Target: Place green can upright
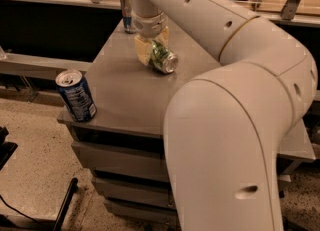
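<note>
The green can lies on its side on the grey table top, towards the back, with its silver end facing the front right. My gripper reaches down from above and is closing, about half open. One yellowish finger stands at the can's left side and the other shows just behind the can, so the can lies between them. Whether the fingers touch it I cannot tell.
A dark blue can with white print stands upright at the table's front left corner. A slim silver-and-blue can stands at the back edge behind my wrist. My large white arm covers the table's right side. Drawers sit under the top.
</note>
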Controlling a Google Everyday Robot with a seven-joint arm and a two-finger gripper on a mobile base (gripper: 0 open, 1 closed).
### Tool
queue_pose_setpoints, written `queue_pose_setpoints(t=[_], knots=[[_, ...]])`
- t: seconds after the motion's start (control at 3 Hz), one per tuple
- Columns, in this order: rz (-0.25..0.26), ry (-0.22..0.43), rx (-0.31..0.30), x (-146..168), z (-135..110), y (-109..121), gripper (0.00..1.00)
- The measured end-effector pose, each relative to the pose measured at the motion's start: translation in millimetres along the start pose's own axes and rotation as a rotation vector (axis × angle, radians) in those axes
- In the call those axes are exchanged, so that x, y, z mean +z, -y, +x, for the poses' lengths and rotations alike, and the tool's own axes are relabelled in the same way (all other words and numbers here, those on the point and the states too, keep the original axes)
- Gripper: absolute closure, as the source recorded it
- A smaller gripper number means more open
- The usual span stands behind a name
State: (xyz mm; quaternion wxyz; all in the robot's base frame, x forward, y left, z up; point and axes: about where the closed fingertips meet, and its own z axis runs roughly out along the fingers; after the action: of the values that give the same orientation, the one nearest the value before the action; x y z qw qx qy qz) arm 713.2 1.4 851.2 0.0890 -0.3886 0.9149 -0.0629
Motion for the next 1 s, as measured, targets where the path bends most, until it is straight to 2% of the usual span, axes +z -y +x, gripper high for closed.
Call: queue_pose_setpoints(t=[0.33,0.67,1.0], knots=[[-0.010,0.042,-0.027,-11.8,-7.4,-2.0,0.64],[-0.039,0.135,-0.060,-34.6,-8.6,-1.8,0.87],[-0.101,0.310,-0.066,-72.3,0.7,0.9,1.00]])
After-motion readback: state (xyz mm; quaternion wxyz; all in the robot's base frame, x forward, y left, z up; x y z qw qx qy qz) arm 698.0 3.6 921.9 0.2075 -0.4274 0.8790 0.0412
